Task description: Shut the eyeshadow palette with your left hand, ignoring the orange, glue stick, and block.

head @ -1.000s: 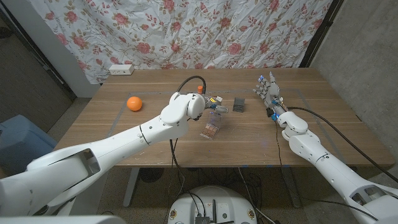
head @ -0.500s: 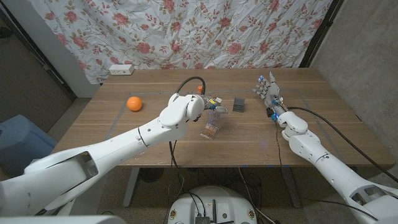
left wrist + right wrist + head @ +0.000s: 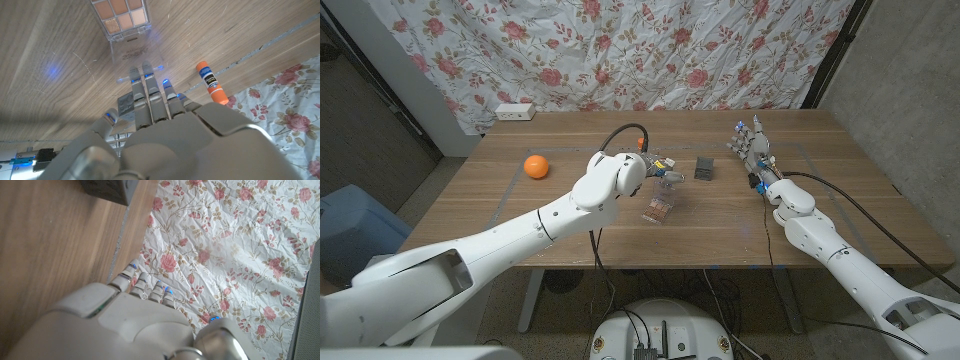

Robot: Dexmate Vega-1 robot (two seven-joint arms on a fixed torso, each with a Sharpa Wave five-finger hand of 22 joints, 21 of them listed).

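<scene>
orange [image 3: 536,166]: on the table well to the left of the palette; untouched and not part of the job.
left hand [image 3: 660,168]: held over the palette's far edge, on the glue stick's side. In the left wrist view the fingers [image 3: 150,97] are straight and close together, tips reaching the clear lid; they hold nothing, so the hand is open.
glue stick [image 3: 211,83]: standing on the wood just beyond the palette, near the cloth; left alone.
palette [image 3: 659,210]: near the table's middle, still open. The pan tray [image 3: 120,14] shows its colours, and the clear lid [image 3: 135,50] is folded out from it toward the fingers.
block [image 3: 705,168]: dark, just right of the palette and a little farther back; untouched.
right hand [image 3: 751,148]: well to the right of the palette, fingers apart and gripping nothing, idle.
progress: the approach looks done, with the fingertips at the lid. Whether they already press on it I cannot tell. Left to do, as I judge it: swing the lid over the pans and press it closed.
</scene>
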